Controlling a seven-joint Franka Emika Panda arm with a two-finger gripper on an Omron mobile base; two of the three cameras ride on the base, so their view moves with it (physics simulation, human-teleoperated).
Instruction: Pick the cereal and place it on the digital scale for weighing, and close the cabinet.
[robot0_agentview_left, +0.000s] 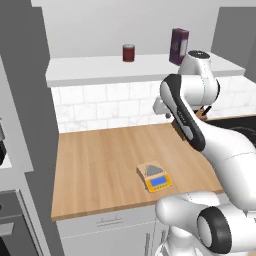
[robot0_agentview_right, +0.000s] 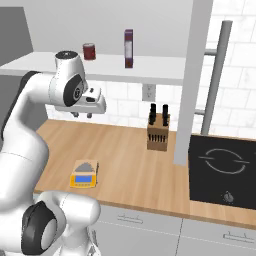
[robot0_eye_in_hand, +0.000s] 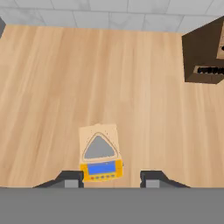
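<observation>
Left base view: the cereal (robot0_agentview_left: 179, 46) stands upright on the white shelf (robot0_agentview_left: 100, 70) of the open cabinet (robot0_agentview_left: 30, 75), its long axis vertical, with a dark red can (robot0_agentview_left: 129, 52) to its side. The arm's upper links cover the hand here, so the box reads only as above and behind the wrist region. The digital scale (robot0_agentview_left: 155, 177) lies flat on the wooden counter (robot0_agentview_left: 95, 165), bare.

Right base view: the gripper (robot0_agentview_right: 82, 115) hangs under the hand, pointing down at the counter. From the jaws the cereal (robot0_agentview_right: 129, 48) sits well above and off to the side toward the knife block (robot0_agentview_right: 158, 131), farther back on the shelf; the scale (robot0_agentview_right: 84, 174) lies well below the jaws. The coming reach therefore looks like a climb and a re-aiming of the hand, since the jaws face down while the box stands tall.

Hand view: the two fingertips (robot0_eye_in_hand: 72, 178) stand apart with only air between them; released, grasping nothing. The scale (robot0_eye_in_hand: 100, 152) sits just ahead, between them.
</observation>
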